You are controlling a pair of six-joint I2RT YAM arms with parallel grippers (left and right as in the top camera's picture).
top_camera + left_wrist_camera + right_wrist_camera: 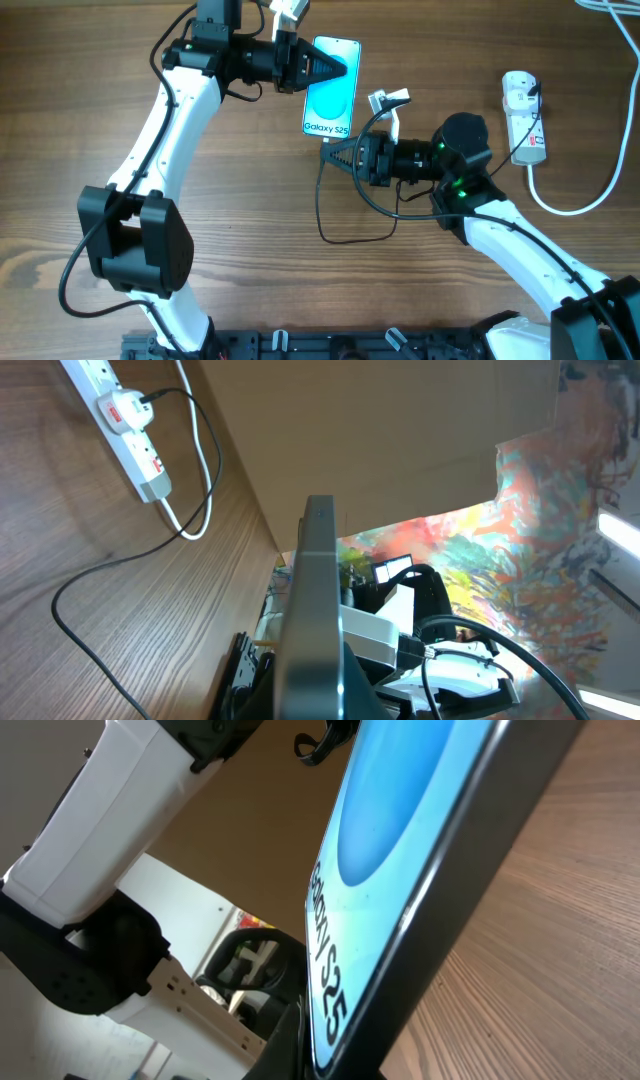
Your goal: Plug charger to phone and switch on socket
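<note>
The left gripper [338,68] is clamped on the long left edge of the phone [335,100], whose turquoise screen faces up, held slightly tilted. The right gripper [328,155] is closed just below the phone's foot, with the charger cable [321,205] pinched at its tip. The connector itself cannot be made out. From there the cable is looped across the wooden table [250,200]. The white socket [522,120] is seen well apart to the right, with a white plug in it.
</note>
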